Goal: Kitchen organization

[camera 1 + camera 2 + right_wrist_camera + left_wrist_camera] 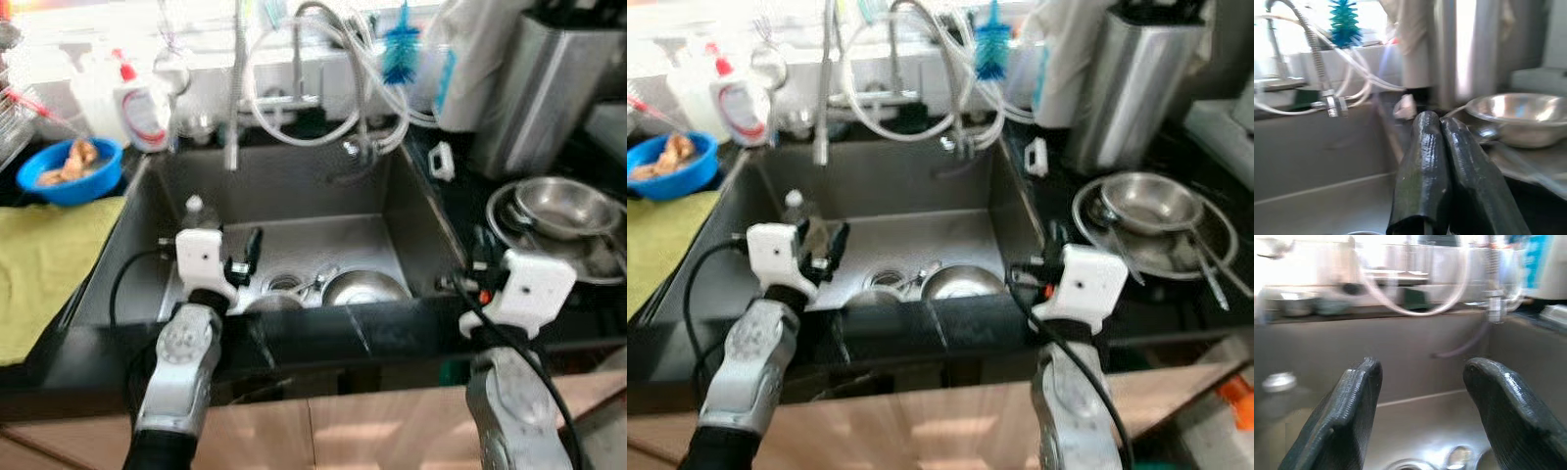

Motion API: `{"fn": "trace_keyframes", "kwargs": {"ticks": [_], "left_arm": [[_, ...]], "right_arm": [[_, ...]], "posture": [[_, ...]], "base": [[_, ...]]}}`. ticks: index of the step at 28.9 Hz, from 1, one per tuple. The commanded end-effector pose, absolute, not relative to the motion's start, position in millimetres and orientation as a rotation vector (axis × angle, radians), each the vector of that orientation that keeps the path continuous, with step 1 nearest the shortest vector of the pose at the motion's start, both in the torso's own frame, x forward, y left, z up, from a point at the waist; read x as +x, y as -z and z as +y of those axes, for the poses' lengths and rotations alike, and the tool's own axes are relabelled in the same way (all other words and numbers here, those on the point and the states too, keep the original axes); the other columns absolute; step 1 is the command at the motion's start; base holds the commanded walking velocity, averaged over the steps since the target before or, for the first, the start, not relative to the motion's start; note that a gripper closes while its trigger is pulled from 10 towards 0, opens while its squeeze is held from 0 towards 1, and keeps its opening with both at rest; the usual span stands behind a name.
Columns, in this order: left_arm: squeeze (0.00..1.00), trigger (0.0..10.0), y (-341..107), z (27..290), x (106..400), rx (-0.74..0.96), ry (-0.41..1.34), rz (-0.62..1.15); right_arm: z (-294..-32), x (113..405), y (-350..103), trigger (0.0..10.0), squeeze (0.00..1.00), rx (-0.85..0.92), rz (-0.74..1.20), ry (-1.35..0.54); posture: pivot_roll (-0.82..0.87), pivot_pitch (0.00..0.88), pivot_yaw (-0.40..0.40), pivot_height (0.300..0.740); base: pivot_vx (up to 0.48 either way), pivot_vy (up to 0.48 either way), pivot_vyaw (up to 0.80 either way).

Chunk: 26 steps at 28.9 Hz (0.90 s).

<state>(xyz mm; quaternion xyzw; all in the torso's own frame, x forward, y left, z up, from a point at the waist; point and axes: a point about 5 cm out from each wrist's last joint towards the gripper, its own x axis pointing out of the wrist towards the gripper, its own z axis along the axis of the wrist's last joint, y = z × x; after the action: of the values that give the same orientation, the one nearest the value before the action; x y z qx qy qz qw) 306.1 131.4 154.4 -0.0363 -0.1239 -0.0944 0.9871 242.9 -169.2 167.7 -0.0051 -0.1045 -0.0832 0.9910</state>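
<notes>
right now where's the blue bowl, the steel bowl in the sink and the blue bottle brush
blue bowl [61, 183], left eye view, front outer wall
steel bowl in the sink [364, 290], left eye view, its inner surface
blue bottle brush [400, 54], left eye view, the bristles

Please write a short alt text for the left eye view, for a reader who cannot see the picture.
Two robot arms reach over a dark steel sink; the left claw is open above the basin, and the right claw is at the sink's right edge. A steel bowl lies near the drain.
</notes>
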Motion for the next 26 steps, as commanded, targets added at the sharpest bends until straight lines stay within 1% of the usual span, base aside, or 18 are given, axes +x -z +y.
{"fn": "trace_keyframes", "kwargs": {"ticks": [1,18,22,26], "left_arm": [[0.00,10.0,-156,137,306,-0.068,0.178,-0.253],[0.00,10.0,-158,136,306,-0.073,0.185,-0.261],[0.00,10.0,-159,137,305,-0.047,0.183,-0.270],[0.00,10.0,-177,145,305,-0.009,0.128,-0.354]], "right_arm": [[-162,244,-168,10.0,0.00,0.004,-0.212,0.144],[-160,243,-170,10.0,0.00,-0.003,-0.228,0.133],[-159,242,-170,10.0,0.00,-0.003,-0.229,0.132],[-159,242,-171,10.0,0.00,-0.002,-0.243,0.132]], "posture": [[-0.15,0.000,0.057,0.740],[-0.15,0.000,0.062,0.740],[-0.15,0.000,0.065,0.740],[-0.14,0.000,0.065,0.740]], "base": [[0.000,0.000,-0.41],[0.000,0.000,0.00],[0.000,0.000,0.00],[0.000,0.000,0.00]]}}
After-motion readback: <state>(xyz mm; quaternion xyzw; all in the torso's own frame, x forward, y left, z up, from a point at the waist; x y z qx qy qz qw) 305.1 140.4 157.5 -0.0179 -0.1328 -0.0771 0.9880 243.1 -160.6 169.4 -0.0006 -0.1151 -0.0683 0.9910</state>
